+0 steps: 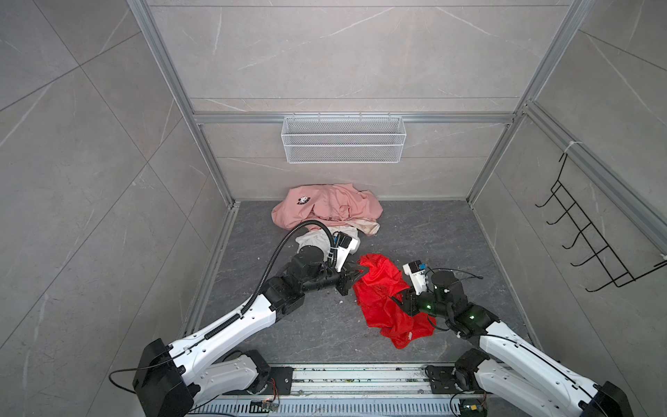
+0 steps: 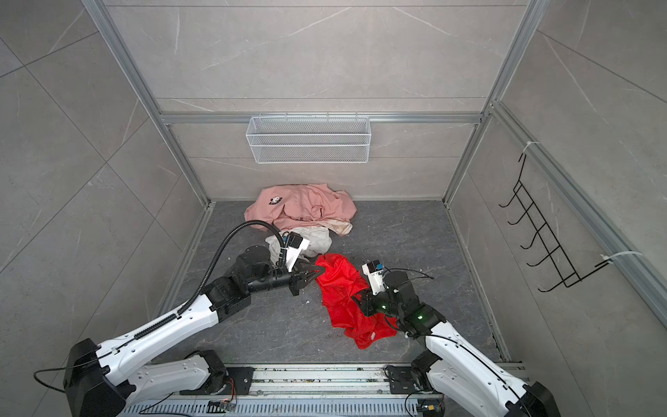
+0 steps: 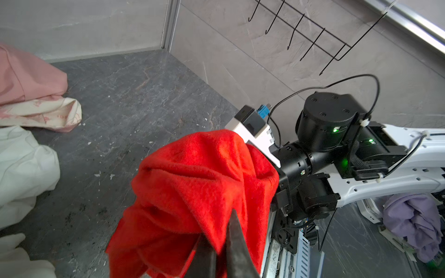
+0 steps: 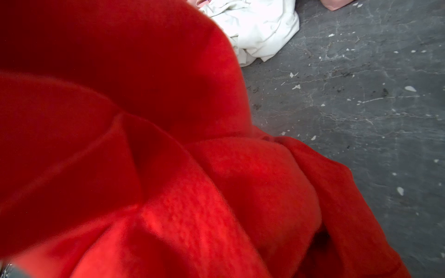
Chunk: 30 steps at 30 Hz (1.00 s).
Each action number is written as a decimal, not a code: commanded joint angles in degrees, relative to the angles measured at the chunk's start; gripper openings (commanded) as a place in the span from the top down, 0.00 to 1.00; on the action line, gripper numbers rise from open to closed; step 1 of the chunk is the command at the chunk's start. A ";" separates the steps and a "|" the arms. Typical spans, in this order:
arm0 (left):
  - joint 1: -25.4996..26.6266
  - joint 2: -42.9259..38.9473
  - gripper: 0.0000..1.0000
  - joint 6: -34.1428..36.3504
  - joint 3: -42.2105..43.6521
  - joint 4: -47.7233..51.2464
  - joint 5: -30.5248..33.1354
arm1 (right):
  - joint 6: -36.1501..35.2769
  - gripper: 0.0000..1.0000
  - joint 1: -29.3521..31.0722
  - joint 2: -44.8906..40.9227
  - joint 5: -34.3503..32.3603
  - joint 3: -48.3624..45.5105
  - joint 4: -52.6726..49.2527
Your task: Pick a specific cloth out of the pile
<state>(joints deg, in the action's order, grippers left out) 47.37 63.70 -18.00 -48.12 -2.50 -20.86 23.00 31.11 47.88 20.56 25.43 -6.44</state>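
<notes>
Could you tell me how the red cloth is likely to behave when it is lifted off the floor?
Probably floppy: the red cloth sags in folds between the left gripper and right gripper, its tail trailing on the floor. Likely light, since small pinches hold it up. Its fuzzy surface should resist slipping.

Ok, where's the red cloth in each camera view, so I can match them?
Top view: red cloth, lower centre-right, between the arms.
Top view: cloth, lower centre, between the arms.
Left wrist: cloth bunched close to the camera.
Right wrist: cloth fills most of the picture.
Shared landmark: white garment, in all four.
</notes>
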 commanded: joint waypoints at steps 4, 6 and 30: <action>0.17 -1.56 1.00 0.86 4.01 -0.28 3.06 | 1.24 0.74 0.29 -0.64 0.80 -0.78 -1.54; 0.17 -1.70 1.00 0.95 5.73 -0.78 4.41 | 1.01 0.74 0.27 -0.37 0.89 -0.73 -1.98; 0.17 0.98 1.00 0.60 14.71 -4.79 6.09 | -2.77 0.48 0.26 -8.06 -6.46 5.36 -14.94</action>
<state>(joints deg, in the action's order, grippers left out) 47.37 64.86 -18.20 -33.39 -4.36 -15.09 22.22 31.11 41.82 16.60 27.64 -16.91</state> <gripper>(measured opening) 0.066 0.514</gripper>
